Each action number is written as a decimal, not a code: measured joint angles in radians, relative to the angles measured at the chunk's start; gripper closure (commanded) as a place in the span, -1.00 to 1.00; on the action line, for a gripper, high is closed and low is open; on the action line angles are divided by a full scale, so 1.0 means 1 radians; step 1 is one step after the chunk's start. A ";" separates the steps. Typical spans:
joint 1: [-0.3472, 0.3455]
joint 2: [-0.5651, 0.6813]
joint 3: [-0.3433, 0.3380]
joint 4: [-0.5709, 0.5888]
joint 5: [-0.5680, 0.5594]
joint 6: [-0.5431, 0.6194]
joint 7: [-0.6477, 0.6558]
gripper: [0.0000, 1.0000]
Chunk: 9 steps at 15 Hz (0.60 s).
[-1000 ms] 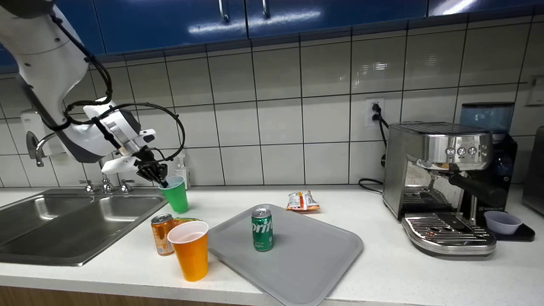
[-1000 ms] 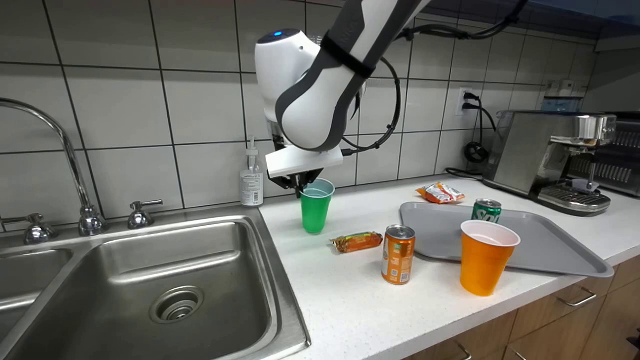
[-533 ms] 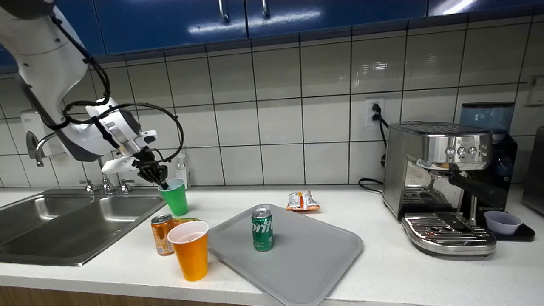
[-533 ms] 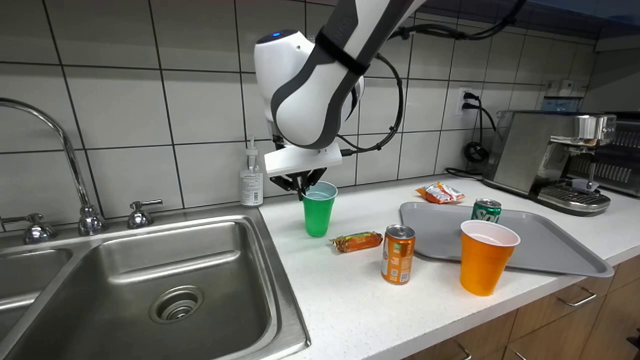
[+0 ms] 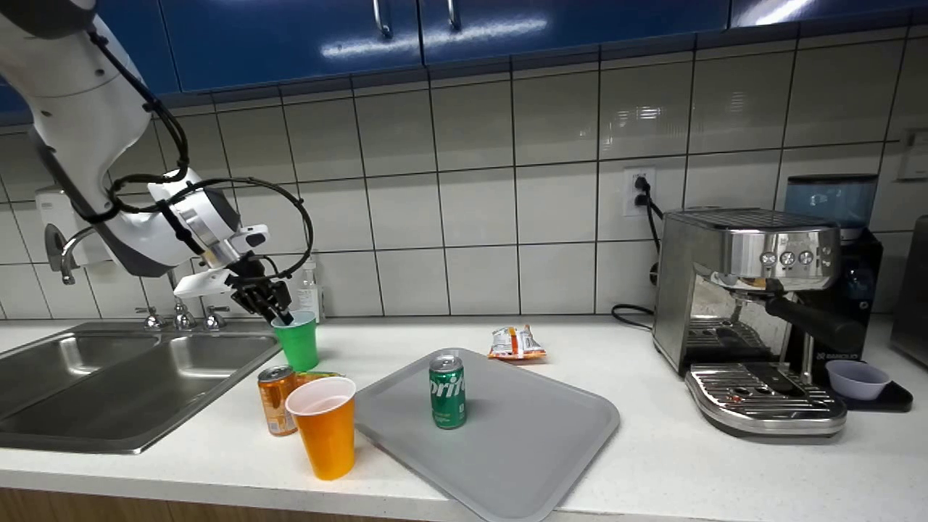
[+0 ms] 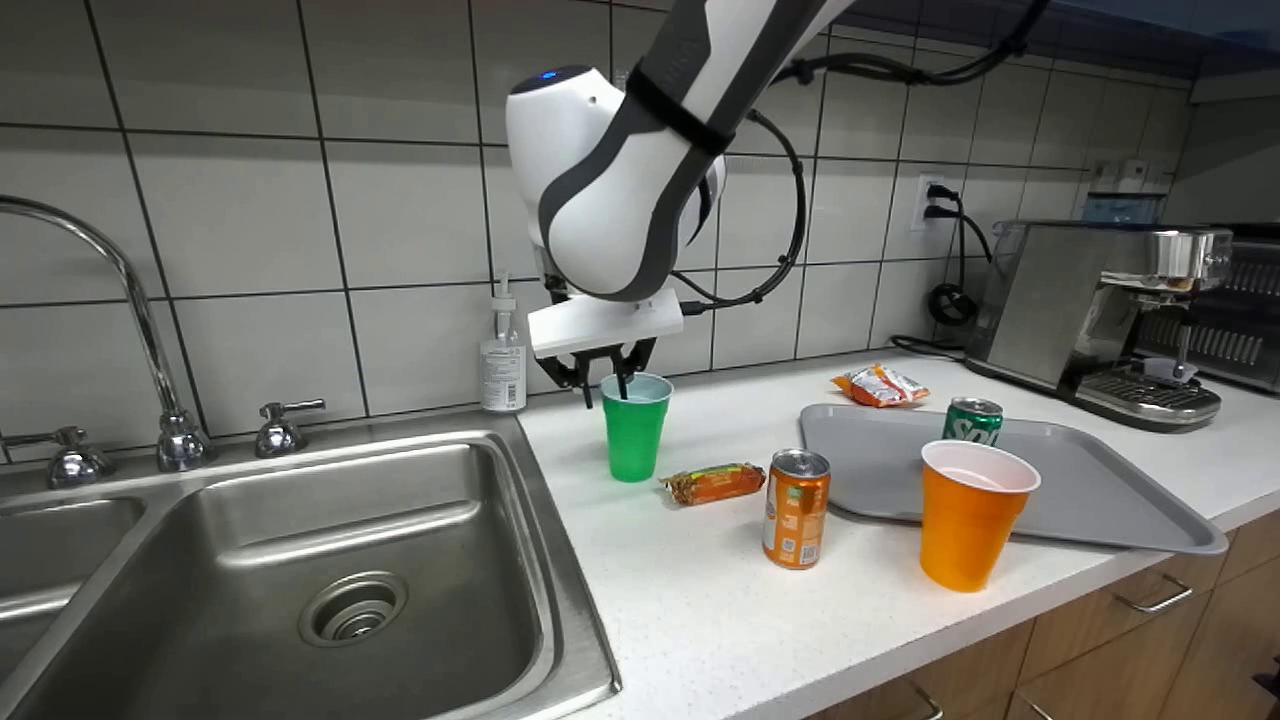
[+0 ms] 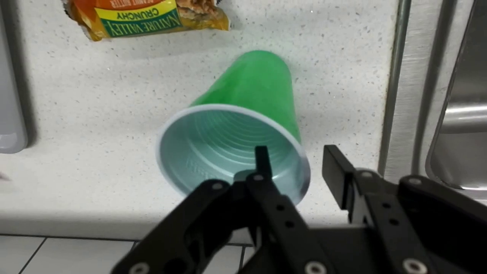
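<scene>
A green plastic cup [image 6: 635, 445] with a pale inside stands upright on the white counter beside the sink, seen in both exterior views. My gripper [image 7: 296, 160] is over its rim with the jaws spread apart. In the wrist view, one finger [image 7: 263, 163] reaches into the cup's mouth. The opposite finger [image 7: 338, 179] is outside the wall, with counter showing between it and the rim. The cup's wall lies loosely between them, and neither finger appears to press on it. The cup's far lower rim is hidden behind the gripper in the wrist view.
Close by lie a snack bar [image 7: 140, 19] and an orange can [image 6: 797, 515], then an orange cup [image 6: 965, 540]. A grey tray [image 5: 522, 449] carries a green can [image 5: 447, 395]. The sink [image 6: 540, 480], a soap bottle [image 6: 503, 370] and the tiled wall border the cup.
The fingers were together on the cup's rim; they have since spread apart. The green cup has come down a little and stands straighter. The arm itself moved only slightly.
</scene>
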 measured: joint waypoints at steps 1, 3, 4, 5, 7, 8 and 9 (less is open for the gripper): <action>0.000 0.000 0.000 0.001 0.000 -0.001 0.000 -0.66; 0.000 0.000 0.000 0.004 0.000 -0.001 0.000 -0.96; 0.000 0.000 0.000 0.006 0.000 -0.001 0.000 -1.00; 0.000 0.000 0.000 0.009 0.000 -0.001 0.000 -1.00; 0.000 -0.002 0.000 0.014 0.000 -0.001 0.000 -1.00; 0.000 -0.005 0.000 0.016 0.000 -0.001 0.000 -1.00; 0.000 -0.009 0.000 0.017 0.000 -0.001 0.000 -1.00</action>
